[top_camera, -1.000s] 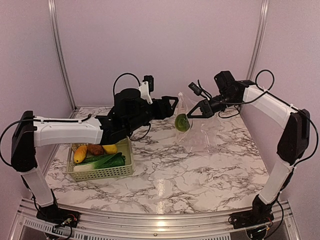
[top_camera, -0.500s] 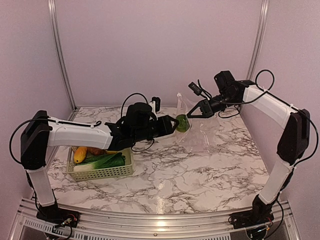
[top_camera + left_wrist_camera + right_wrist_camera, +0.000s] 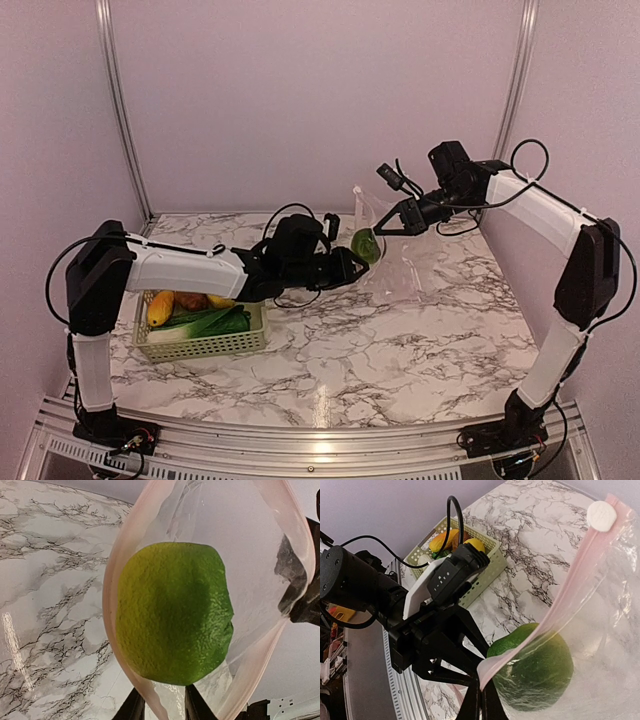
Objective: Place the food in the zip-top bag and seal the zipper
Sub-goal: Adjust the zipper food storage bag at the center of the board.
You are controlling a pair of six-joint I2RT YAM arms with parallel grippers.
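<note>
A clear zip-top bag (image 3: 395, 265) hangs open over the marble, and a green lime (image 3: 365, 245) sits in its mouth. My right gripper (image 3: 383, 229) is shut on the bag's upper rim, on the pink zipper strip (image 3: 570, 580). My left gripper (image 3: 350, 263) reaches in low from the left. In the left wrist view its two fingers (image 3: 132, 707) stand a little apart just under the lime (image 3: 172, 612), with the bag's lower pink rim (image 3: 160, 707) passing between them. The rest of the food lies in the green basket (image 3: 205, 345): yellow fruits (image 3: 160, 307), a brown lump (image 3: 190, 299), green vegetables (image 3: 215, 322).
The basket stands at the left of the marble table, under my left forearm. A white slider tab (image 3: 603, 515) sits at the far end of the zipper. Purple walls and metal posts close in the back and sides.
My left arm has dropped and pushed right to the bag's lower rim, and its jaws have narrowed. The right gripper, bag and lime have stayed put.
</note>
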